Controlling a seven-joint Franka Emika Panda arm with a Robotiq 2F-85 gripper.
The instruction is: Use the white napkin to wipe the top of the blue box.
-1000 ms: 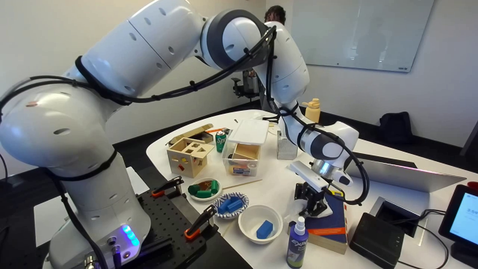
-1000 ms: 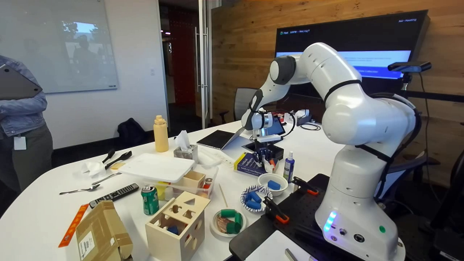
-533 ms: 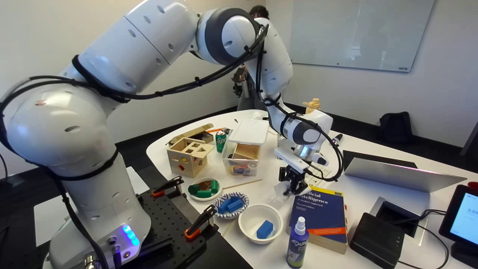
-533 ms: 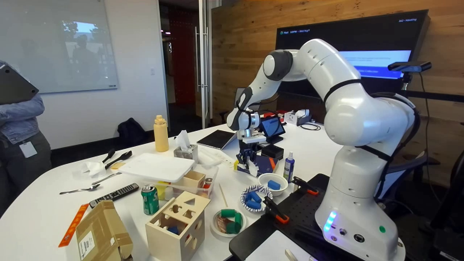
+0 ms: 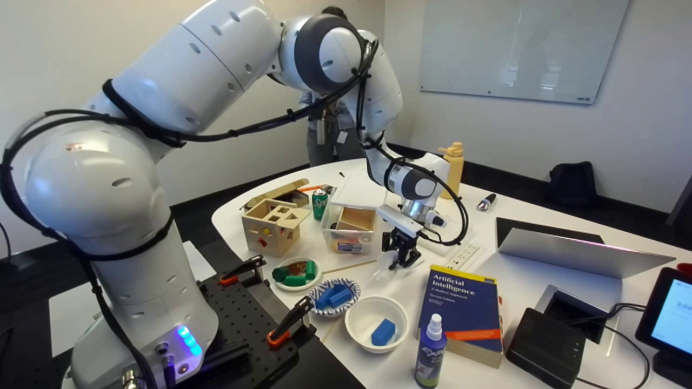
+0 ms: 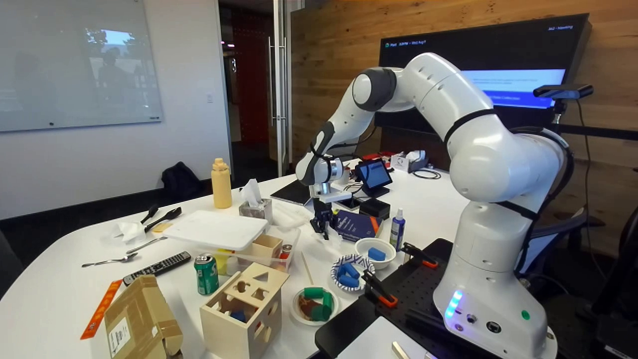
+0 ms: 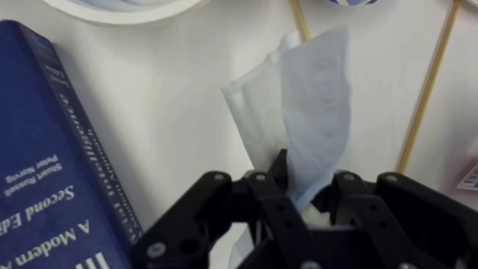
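The blue box [image 5: 465, 308], a dark blue book-like block with yellow and white print, lies flat on the table. It also shows in an exterior view [image 6: 356, 225] and at the left of the wrist view [image 7: 33, 130]. My gripper [image 7: 298, 183] is shut on the crumpled white napkin [image 7: 317, 97], which sticks out past the fingertips. In both exterior views the gripper [image 5: 399, 265] [image 6: 325, 234] hangs low over the table beside the box, on the clear container's side. The napkin [image 5: 385, 270] is off the box. Whether it touches the table I cannot tell.
A white bowl [image 5: 354, 329] with a blue block and a spray bottle [image 5: 431, 351] stand near the box. A patterned bowl [image 5: 354, 287], a wooden stick [image 7: 429, 86] and a clear lidded container [image 5: 335, 240] are close by. A laptop [image 5: 573, 251] stands behind the box.
My gripper, holding the napkin, has moved off the top of the blue box toward the clear container. The box's top print is now uncovered. A person in the background has moved.
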